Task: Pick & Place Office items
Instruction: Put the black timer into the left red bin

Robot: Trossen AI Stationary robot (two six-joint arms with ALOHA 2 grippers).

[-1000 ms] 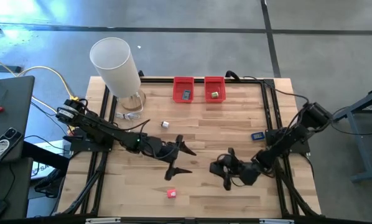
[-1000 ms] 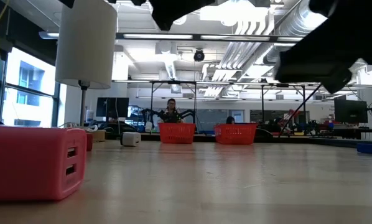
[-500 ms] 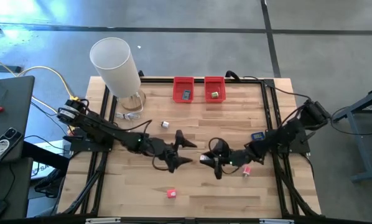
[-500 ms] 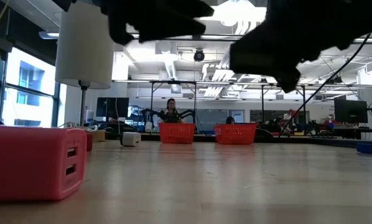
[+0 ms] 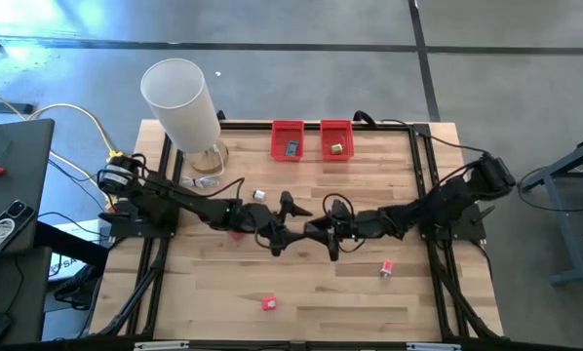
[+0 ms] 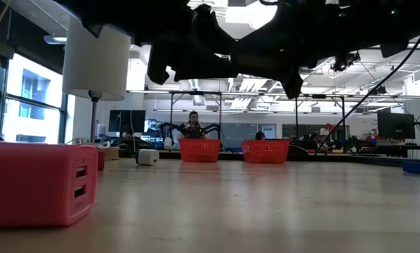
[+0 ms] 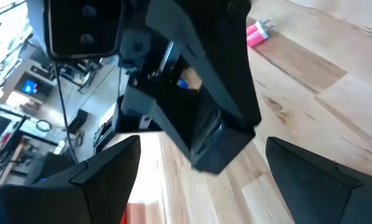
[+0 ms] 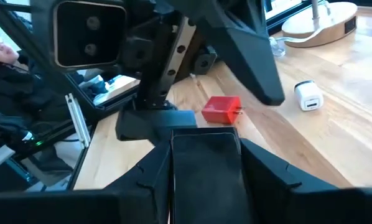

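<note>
Both arms meet over the middle of the wooden table (image 5: 311, 297), tips nearly touching; bare planks lie open toward the near edge. The left gripper (image 5: 285, 222) has its fingers spread wide with nothing between them. The right gripper (image 5: 331, 230) is clamped on a flat black piece (image 8: 204, 163). A red plug (image 5: 268, 303) sits near the front edge, a pink plug (image 5: 386, 267) to its right, and a white block (image 5: 258, 195) behind the left arm. Two red bins (image 5: 288, 140) line the far edge.

Wooden table (image 5: 311, 292) carries two red bins (image 5: 288, 139), scattered small pieces (image 5: 268, 303), seemingly chargers.
</note>
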